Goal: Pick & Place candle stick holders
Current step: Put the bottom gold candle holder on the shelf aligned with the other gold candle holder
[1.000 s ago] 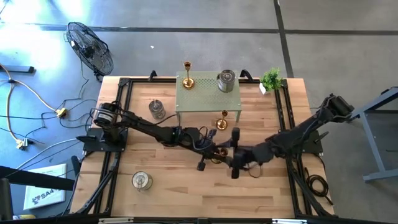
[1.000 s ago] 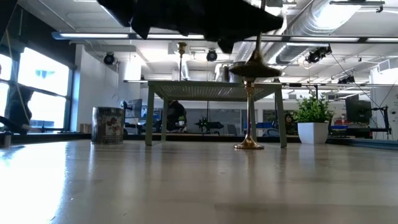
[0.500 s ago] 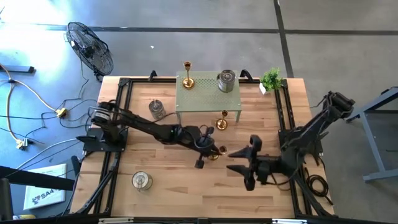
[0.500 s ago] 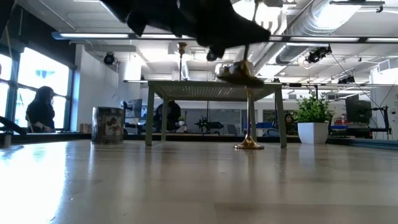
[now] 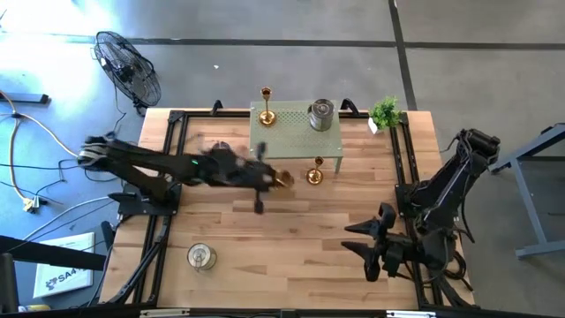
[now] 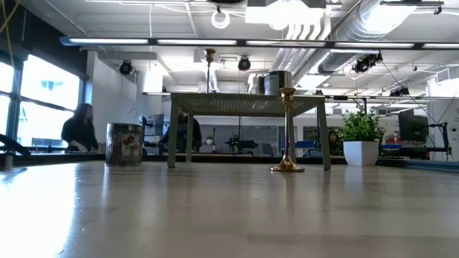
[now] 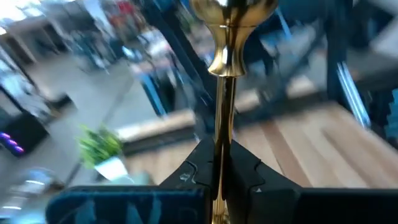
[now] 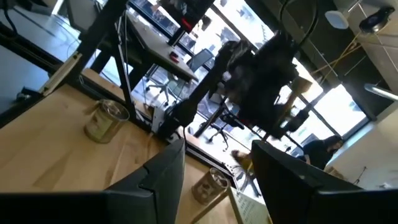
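We see the wood table [image 5: 291, 238] filling mid frame in the high view, w/ a small green stand [image 5: 296, 131] at top centre. Left gripper [image 5: 269, 179] sits centre-left, clamped on a gold holder [image 5: 282, 179] by its stem. Right gripper [image 5: 375, 240] is lower right, fingers parted, nothing between them. On the stand: tall gold holder [image 5: 266, 106] & silver jar [image 5: 321, 115]. Another gold one [image 5: 315, 171] stands just below the stand; a silver jar [image 5: 201, 256] sits lower left.
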Controlling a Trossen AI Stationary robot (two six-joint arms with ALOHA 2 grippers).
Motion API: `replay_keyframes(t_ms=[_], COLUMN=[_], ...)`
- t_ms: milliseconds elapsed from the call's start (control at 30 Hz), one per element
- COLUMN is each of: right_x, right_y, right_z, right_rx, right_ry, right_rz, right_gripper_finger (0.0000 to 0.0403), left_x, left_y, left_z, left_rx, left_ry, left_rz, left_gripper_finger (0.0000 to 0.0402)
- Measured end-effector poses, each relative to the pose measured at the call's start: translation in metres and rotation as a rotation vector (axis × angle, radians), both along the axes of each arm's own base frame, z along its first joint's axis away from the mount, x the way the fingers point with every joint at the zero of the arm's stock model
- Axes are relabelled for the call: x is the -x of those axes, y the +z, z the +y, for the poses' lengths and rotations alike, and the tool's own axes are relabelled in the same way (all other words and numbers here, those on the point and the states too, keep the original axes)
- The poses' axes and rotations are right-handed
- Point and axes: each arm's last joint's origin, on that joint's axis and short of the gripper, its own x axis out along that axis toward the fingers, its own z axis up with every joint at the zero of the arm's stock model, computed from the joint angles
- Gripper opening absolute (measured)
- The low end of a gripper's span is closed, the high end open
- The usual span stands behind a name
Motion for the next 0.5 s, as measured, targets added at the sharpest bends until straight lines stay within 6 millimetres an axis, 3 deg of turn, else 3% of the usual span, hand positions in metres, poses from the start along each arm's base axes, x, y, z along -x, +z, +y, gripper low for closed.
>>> replay_keyframes(t_ms=[167,300,500], right_x=[0.0,0.0,-0.001], right_y=[-0.003,-0.004,-0.004], right_z=[0.0,0.0,0.0], right_rx=[-0.018,-0.017,-0.017], right_ry=[0.0,0.0,0.0], right_rz=[0.012,0.015,0.015], right_gripper_finger=[0.0181,0.0181,0.0181], left_x=[0.04,0.068,0.088], left_y=[0.04,0.062,0.073], left_z=[0.007,0.016,0.048], left_rx=[0.043,0.008,-0.059], left_ry=[0.033,0.187,0.386], left_rz=[-0.161,-0.257,-0.295], left_gripper_finger=[0.0005,0.0005,0.0005])
